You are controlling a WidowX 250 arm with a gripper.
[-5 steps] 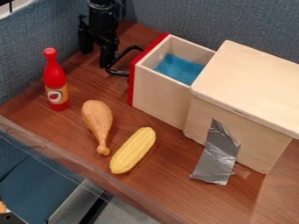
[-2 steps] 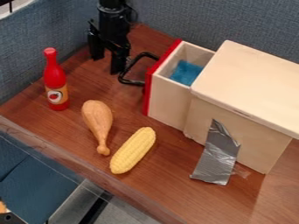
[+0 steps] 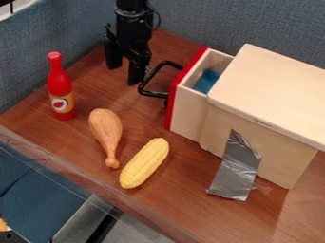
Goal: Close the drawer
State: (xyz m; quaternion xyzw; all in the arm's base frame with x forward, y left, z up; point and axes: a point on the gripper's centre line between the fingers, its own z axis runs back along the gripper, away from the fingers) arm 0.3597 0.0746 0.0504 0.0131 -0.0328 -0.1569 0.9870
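my black gripper hung with its two hard, dark fingers pointing down, spread apart with a moderate gap between them and nothing held in it. the finger nearer the drawer came down right beside the handle, a smooth black bar bent into a loop with rounded corners; i could not tell whether the two touched.

the drawer was to the right of my gripper in the camera view, partly open, made of pale, smooth wood with straight walls and a flat red front that faced me. inside it lay a piece of blue material with a soft look. beyond the drawer, farther from my gripper, stood the box it slid into, of the same light wood, with a thick top whose edges and corners were rounded. down its side and onto the table ran a wrinkled, shiny strip of silver tape.

to the left of my gripper and a little lower in the view stood a glossy red bottle, upright and narrow-necked. below my gripper lay a brown toy drumstick, fat at one end and knobbed at the other, and just past it a yellow corn cob with a bumpy surface. the table under them was reddish brown with a streaky wood grain.
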